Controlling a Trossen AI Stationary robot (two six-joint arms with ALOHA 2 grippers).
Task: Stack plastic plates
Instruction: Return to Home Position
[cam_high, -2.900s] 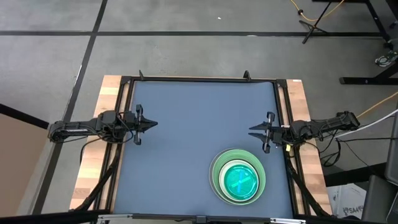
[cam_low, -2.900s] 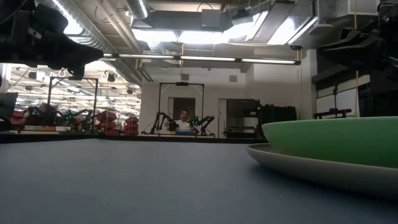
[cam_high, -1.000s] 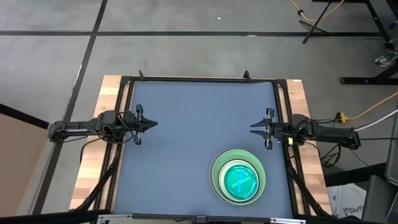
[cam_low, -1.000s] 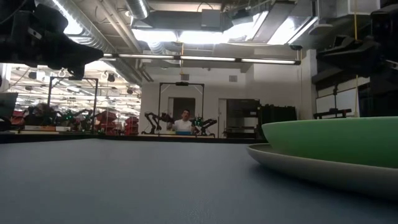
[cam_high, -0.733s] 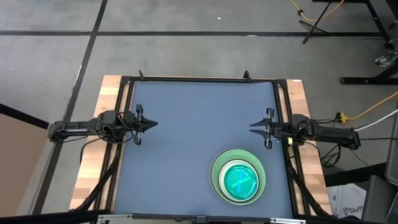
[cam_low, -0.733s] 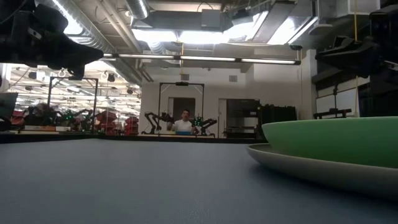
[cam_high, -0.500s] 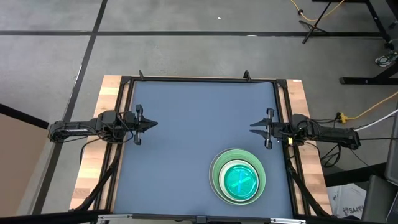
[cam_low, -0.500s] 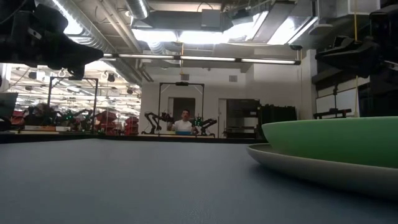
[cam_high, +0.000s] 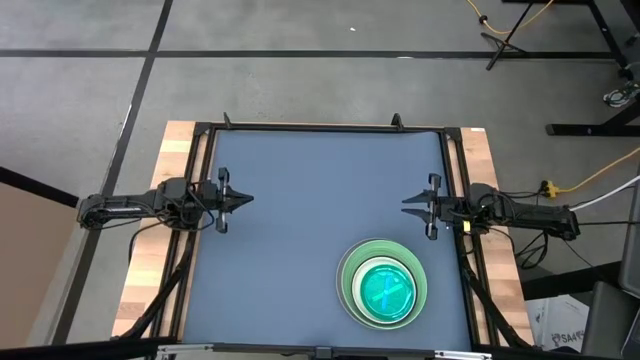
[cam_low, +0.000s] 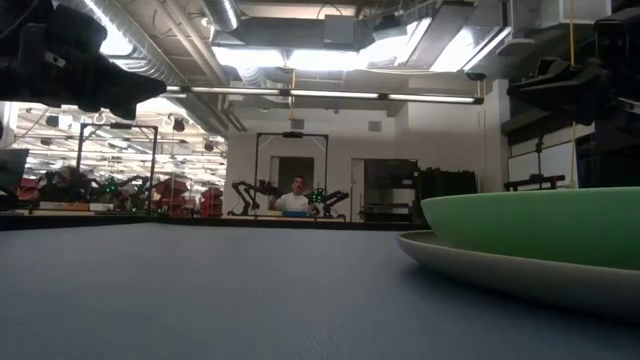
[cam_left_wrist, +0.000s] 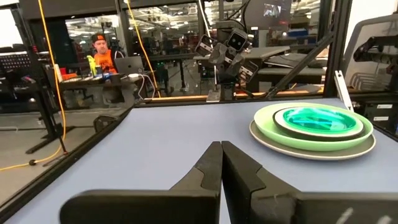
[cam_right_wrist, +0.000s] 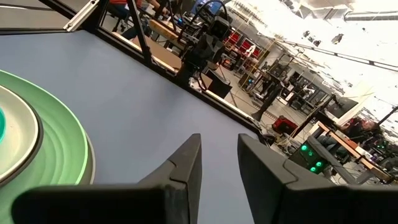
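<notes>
High view shows plates (cam_high: 384, 284) stacked near right on the table (cam_high: 310, 160), left gripper (cam_high: 245, 198) fingers together at the left edge, right gripper (cam_high: 405, 208) fingers slightly apart at the right edge.

The plates sit in one neat pile, flat on the table (cam_high: 300, 250) — near the right end effector (cam_high: 408, 207), well apart from the left end effector (cam_high: 248, 198). The big grey plate (cam_low: 470, 262) lies lowest, the light green plate (cam_low: 540, 225) rests on it, and a small see-through blue-green plate (cam_high: 386, 289) is on top.

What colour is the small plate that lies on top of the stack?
Translucent blue-green, almost teal. The high view shows the top plate best.
</notes>
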